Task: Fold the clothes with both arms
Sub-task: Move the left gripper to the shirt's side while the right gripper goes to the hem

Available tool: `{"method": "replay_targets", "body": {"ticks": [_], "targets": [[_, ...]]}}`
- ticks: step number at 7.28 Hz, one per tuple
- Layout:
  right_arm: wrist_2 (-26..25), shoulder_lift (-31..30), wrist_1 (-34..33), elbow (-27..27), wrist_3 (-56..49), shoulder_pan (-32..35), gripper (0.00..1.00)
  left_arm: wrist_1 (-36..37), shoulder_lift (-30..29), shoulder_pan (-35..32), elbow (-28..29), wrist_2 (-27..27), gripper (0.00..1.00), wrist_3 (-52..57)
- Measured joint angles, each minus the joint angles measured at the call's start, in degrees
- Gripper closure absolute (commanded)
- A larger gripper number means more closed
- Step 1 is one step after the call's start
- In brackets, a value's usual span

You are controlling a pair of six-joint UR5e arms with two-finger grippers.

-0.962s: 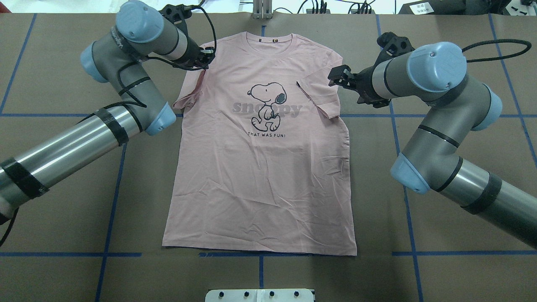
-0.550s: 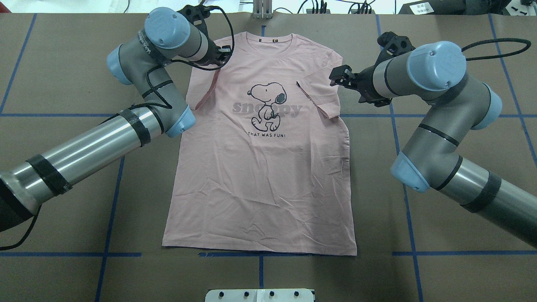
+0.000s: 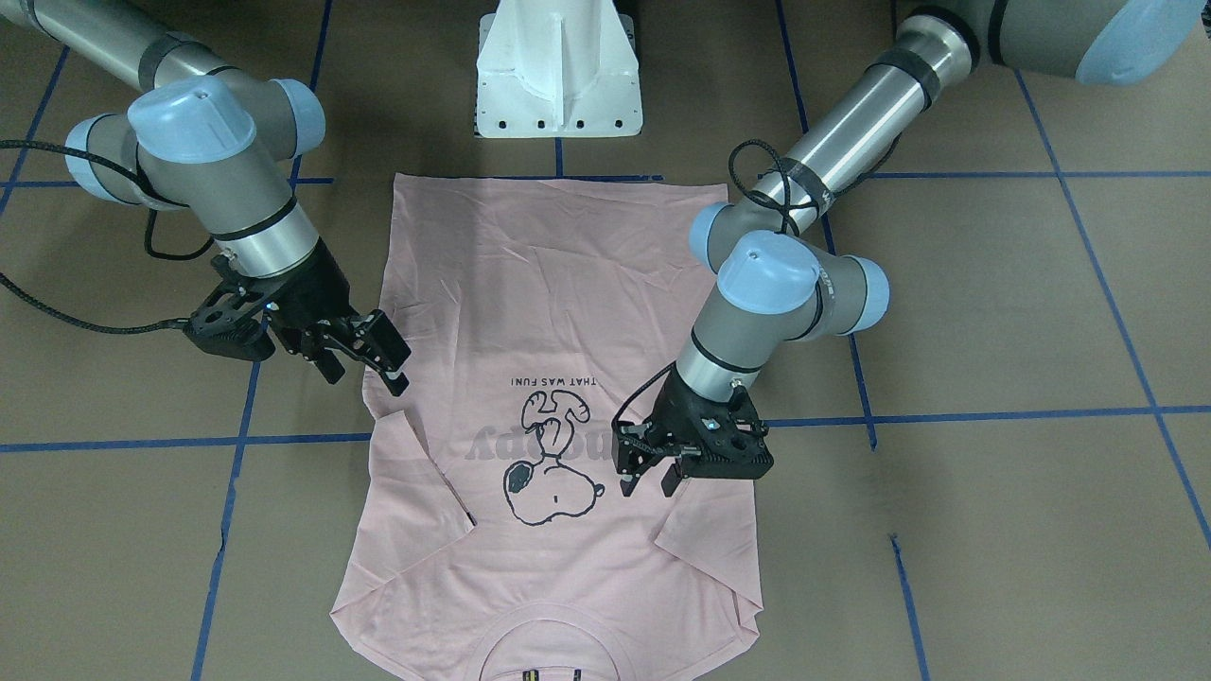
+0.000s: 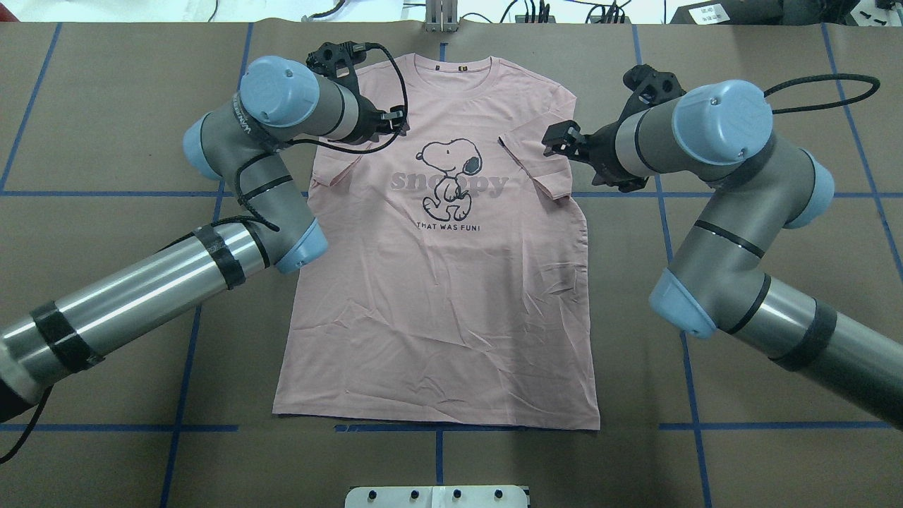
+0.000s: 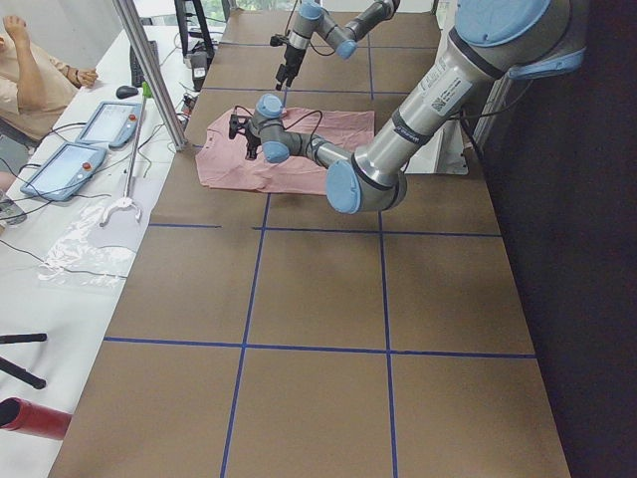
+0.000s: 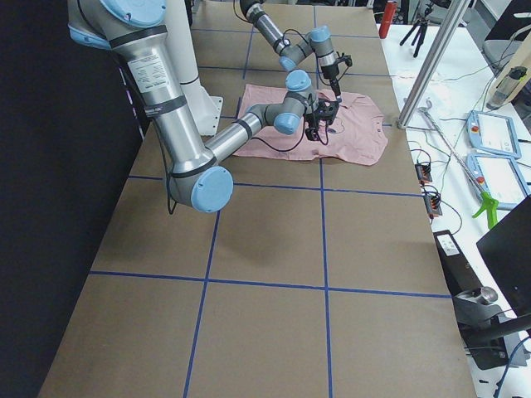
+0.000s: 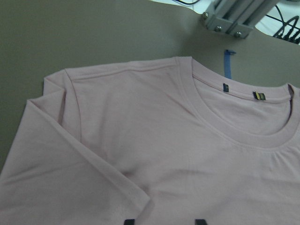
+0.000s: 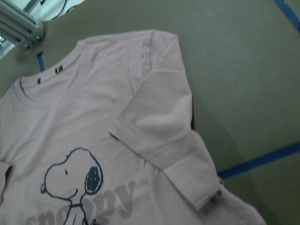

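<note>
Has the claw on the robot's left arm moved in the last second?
Yes. Seen from overhead, the left gripper has moved rightward over the T-shirt, closer to the Snoopy print.

The brown desk is crossed by blue tape lines, and a white pedestal stands at one long edge. Beyond an aluminium post, two grey tablets and a clear plastic bag lie on a white side desk, where a person sits.

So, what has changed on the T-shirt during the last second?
The left gripper carried the left sleeve inward over the chest and now hangs open above it, the sleeve lying folded. The right gripper edged slightly inward, open. The T-shirt otherwise stayed, right sleeve folded.
</note>
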Motion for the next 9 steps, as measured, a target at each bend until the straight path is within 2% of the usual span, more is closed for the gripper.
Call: {"method": "replay_targets", "body": {"ticks": [1,2,4,5,6,7,9], "targets": [[-1.2,-0.5,-7.3,4.7,3.1,-3.6,0.0,0.4,4.2,1.2,-6.8,-0.2,0.38,-0.9],[-4.5,-2.0,-14.9,10.6,6.1,-8.6,0.06,0.9,9.5,2.2,-14.2,-0.7,0.38,-1.3],[-10.4,-8.8,-21.1,20.2,16.8,-20.1,0.09,5.4,17.4,4.2,-26.1,-5.7,0.38,-3.5],[-12.8,-11.8,-21.7,22.6,21.8,-25.2,0.11,7.9,18.6,4.6,-28.5,-7.4,0.31,-4.3],[-16.4,-14.6,-21.9,23.7,25.9,-29.8,0.13,9.1,19.0,4.9,-29.5,-7.9,0.31,-5.1],[-19.6,-16.8,-21.9,24.0,29.2,-33.1,0.15,9.5,19.0,5.0,-30.0,-8.2,0.2,-5.5],[-21.8,-18.2,-22.0,23.0,32.9,-36.0,0.19,9.8,18.7,5.2,-31.0,-8.4,0.07,-5.4]]}}
